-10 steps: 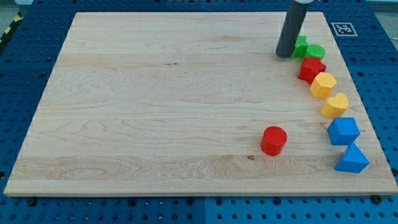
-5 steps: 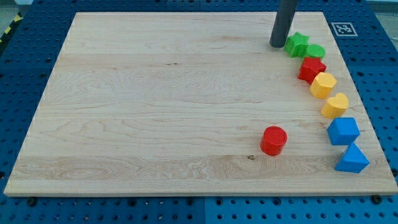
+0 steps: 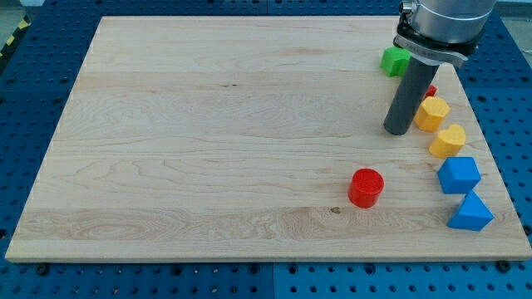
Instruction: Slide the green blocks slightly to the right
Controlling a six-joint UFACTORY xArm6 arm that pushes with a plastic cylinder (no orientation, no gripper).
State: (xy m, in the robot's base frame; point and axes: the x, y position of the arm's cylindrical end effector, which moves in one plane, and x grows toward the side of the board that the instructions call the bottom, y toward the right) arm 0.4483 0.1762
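Note:
A green star-shaped block sits near the view's top right of the wooden board. The second green block, seen earlier just right of it, is hidden behind my rod. My tip rests on the board below the green star block, just left of the yellow hexagon block. A red star-shaped block shows only as a sliver behind the rod.
A yellow heart block, a blue cube-like block and a blue triangular block line the board's right edge. A red cylinder stands lower middle right. A marker tag at the top right corner is hidden behind my wrist.
My rod has moved from beside the green star block at the top down and right to the yellow hexagon's left. It now covers the second green block and most of the red star.

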